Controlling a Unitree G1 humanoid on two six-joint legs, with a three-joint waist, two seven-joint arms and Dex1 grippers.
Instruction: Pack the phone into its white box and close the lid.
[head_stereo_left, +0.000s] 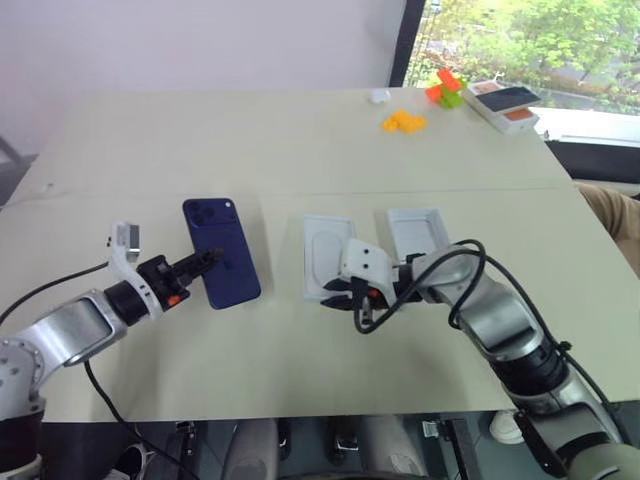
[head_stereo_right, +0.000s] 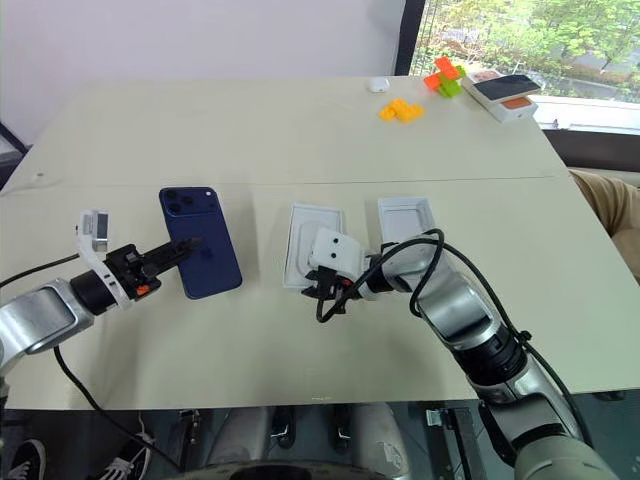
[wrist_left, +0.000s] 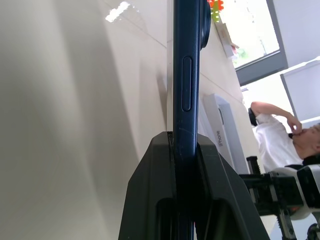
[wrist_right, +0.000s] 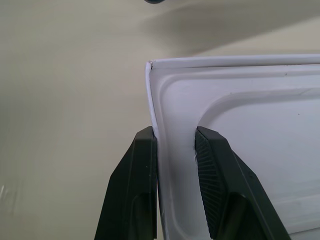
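While the phone (head_stereo_left: 222, 250) hangs off the table (head_stereo_left: 250, 140), the left gripper (head_stereo_left: 208, 262) holds it, both black fingers clamped tight on its left long edge. The phone shows its glossy navy back, the camera cluster up at its 11 o'clock corner. From the left wrist view the phone runs edge-on straight out between the 2 pads (wrist_left: 150, 200), with its side button facing the camera.

At 3 o'clock from the phone, 2 shallow white trays lie flat side by side near the table's middle, close but not touching. I cannot tell which of them is the box and which the lid. The left white tray (head_stereo_left: 325, 245) has a rounded recess pressed into its floor. The right white tray (head_stereo_left: 415, 232) sits at 2 o'clock from it, a little farther from the robot.

The right gripper (head_stereo_left: 335, 292) is at the left white tray's near end, about 6 o'clock on that tray. Its claw is narrow but not closed: in the right wrist view the 2 fingers (wrist_right: 142, 190) stand astride the thin raised rim near a corner, 1 outside against the wall, 1 inside over the floor with a small gap to the wall.

Far off at 1 o'clock lie some orange blocks (head_stereo_left: 403, 122), a red and green block pile (head_stereo_left: 446, 88) and a white-and-orange box (head_stereo_left: 505, 103) with a dark top.
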